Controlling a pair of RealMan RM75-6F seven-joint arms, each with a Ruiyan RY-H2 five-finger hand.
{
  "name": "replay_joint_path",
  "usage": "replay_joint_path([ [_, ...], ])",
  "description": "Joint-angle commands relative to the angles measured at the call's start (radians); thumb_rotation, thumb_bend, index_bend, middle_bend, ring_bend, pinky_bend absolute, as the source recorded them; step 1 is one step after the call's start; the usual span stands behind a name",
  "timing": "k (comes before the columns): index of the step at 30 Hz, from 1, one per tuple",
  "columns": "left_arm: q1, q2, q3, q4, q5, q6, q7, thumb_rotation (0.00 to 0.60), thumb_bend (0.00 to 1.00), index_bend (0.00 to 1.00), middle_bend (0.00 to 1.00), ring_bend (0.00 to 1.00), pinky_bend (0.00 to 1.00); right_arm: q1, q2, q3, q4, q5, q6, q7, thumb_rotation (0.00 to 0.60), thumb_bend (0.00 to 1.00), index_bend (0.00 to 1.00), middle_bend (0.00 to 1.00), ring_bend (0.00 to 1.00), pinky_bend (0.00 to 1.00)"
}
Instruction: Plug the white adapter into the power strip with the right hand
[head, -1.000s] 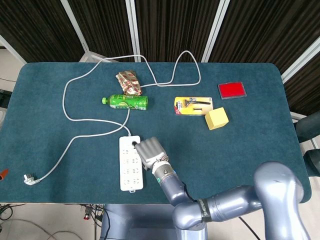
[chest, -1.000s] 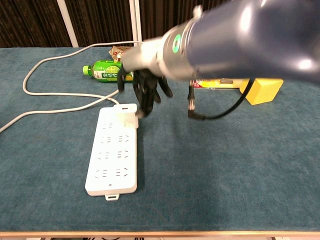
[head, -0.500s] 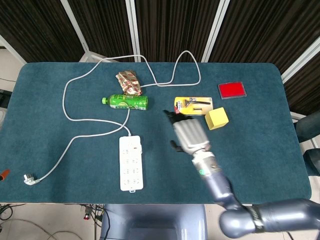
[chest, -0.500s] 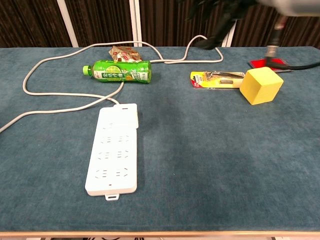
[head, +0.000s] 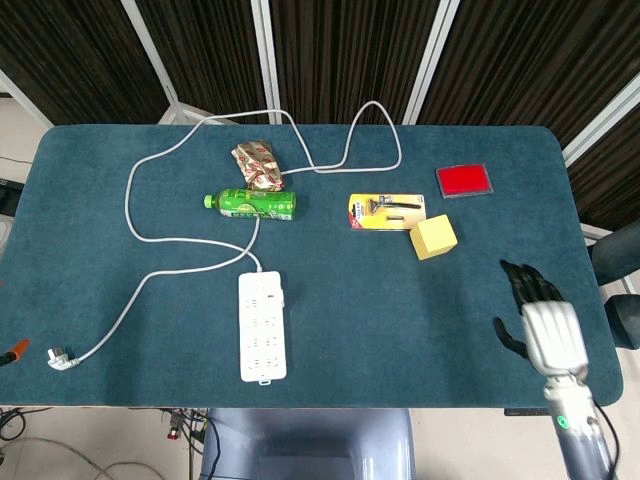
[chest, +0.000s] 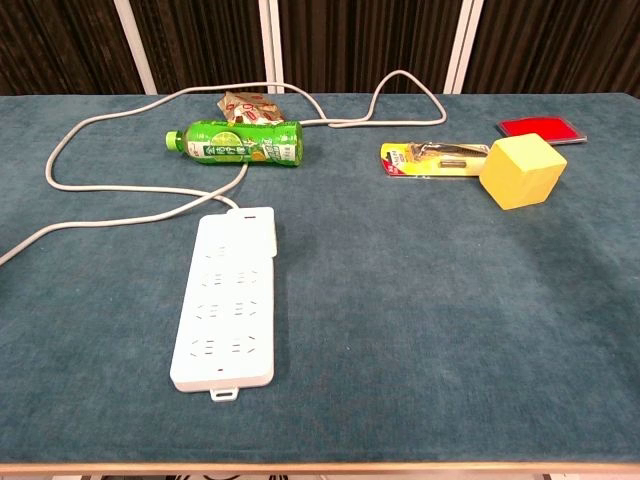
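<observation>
Since the earlier frames, the right hand (head: 545, 325) has withdrawn from the power strip (head: 262, 325) and now sits near the table's (head: 90, 230) right front edge, at about 4 o'clock in the head view; the chest view no longer shows it. Its fingers (head: 522, 283) are spread apart and hold nothing. The left hand's fingertips just show at the left edge of the head view.

The power strip lies flat at about 7 o'clock, its long axis running front to back. A white adapter (chest: 252, 228) sits on the far end of the strip, at the socket row nearest the cable exit; how deep it is seated cannot be told. The strip's white cable (head: 135, 215) loops toward 10 o'clock, runs along the far edge and curves back near 12 o'clock, while a plug (head: 60, 358) lies at 8 o'clock by the left front edge.

A green bottle (head: 252, 204) lies on its side just beyond the strip, with a crumpled snack wrapper (head: 258, 164) behind it. Right of centre lie a yellow razor pack (head: 386, 211), a yellow cube (head: 433, 237) just beside it, and a red pad (head: 464, 181) at 2 o'clock.
</observation>
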Motion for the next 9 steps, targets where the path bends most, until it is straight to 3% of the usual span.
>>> replay_joint_path([
  [1,-0.001,-0.005,0.001,0.006,0.006,0.004,-0.001,0.6,0.08,0.2,0.0,0.0,0.0,-0.126,-0.074,-0.048,0.166,-0.114,0.107,0.073,0.6,0.42,0.07,0.16,0.12,0.24],
  [9,-0.002,-0.001,0.0,0.012,0.007,0.001,-0.012,0.6,0.08,0.2,0.0,0.0,0.0,-0.169,-0.07,-0.016,0.167,-0.17,0.111,-0.009,0.6,0.42,0.07,0.16,0.11,0.24],
])
